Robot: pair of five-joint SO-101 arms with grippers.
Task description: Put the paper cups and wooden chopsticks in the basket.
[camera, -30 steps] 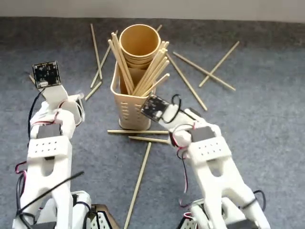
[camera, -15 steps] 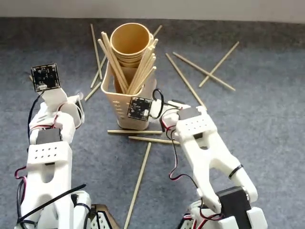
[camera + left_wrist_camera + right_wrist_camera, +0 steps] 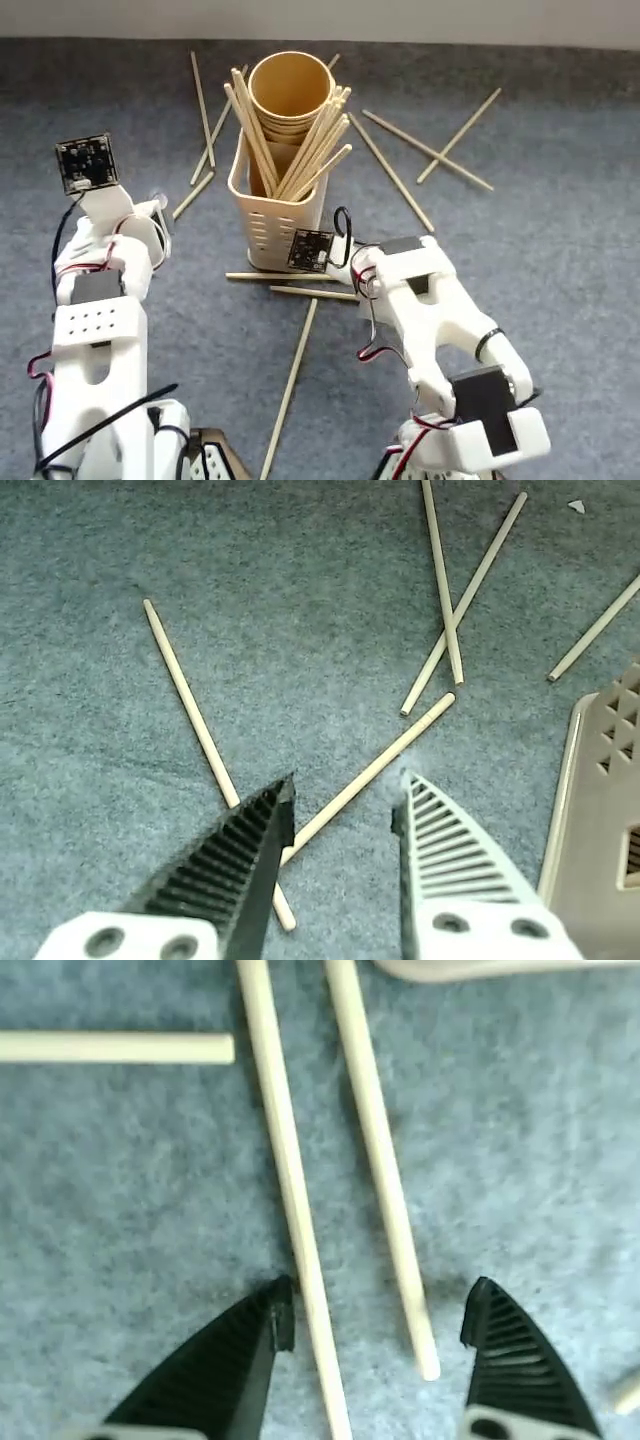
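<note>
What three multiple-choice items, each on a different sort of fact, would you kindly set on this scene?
1. Where is the stack of tan paper cups? A inside the cream perforated plastic basket; B lying beside it; C held by an arm.
2. What colour are the right gripper fingers? A white; B black; C red.
3. How is the right gripper? A shut on a cup; B shut empty; C open.
A: the stack stands in the basket among wooden chopsticks. B: both fingers are black. C: they stand apart above two loose chopsticks.

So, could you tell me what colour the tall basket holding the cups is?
The tall slotted plastic basket is cream; it shows best in the high view.
</note>
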